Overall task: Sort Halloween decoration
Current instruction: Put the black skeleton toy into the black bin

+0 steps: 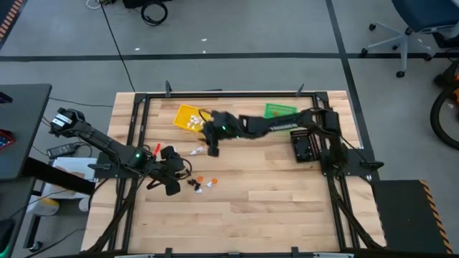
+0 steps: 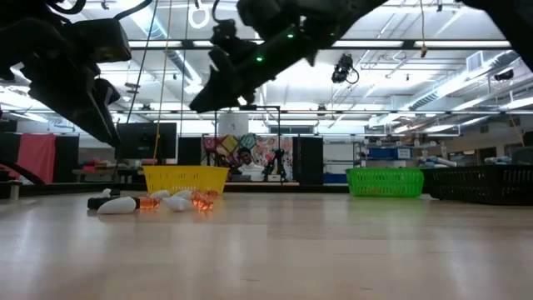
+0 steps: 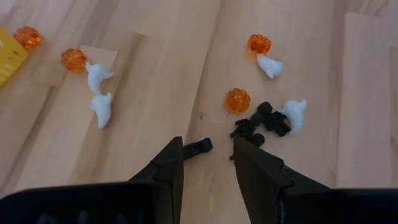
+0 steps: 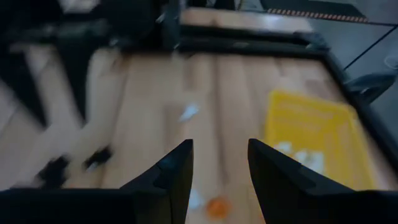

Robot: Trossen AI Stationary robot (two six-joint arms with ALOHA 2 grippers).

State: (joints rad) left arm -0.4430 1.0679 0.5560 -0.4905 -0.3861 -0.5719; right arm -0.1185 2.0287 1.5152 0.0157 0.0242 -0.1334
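Observation:
The Halloween decoration lies loose on the wooden table: orange pumpkins [image 3: 237, 100], white ghosts [image 3: 102, 109] and black spiders [image 3: 262, 120]. A second little cluster [image 1: 197, 150] sits closer to the yellow bin [image 1: 188, 117], which holds white pieces [image 4: 305, 158]. My left gripper [image 3: 208, 152] is open and hovers above the black pieces, with a small black trinket [image 3: 198, 147] showing between its fingertips. My right gripper [image 4: 219, 152] is open and raised over the table beside the yellow bin, empty. In the low view both grippers [image 2: 107, 125] [image 2: 208, 98] stand clear of the tabletop.
A green bin [image 1: 280, 110] stands at the far edge and a black bin [image 1: 304, 145] toward the right. A black metal frame [image 1: 215, 93] rims the table. Bare wood [image 1: 272, 208] lies along the near half.

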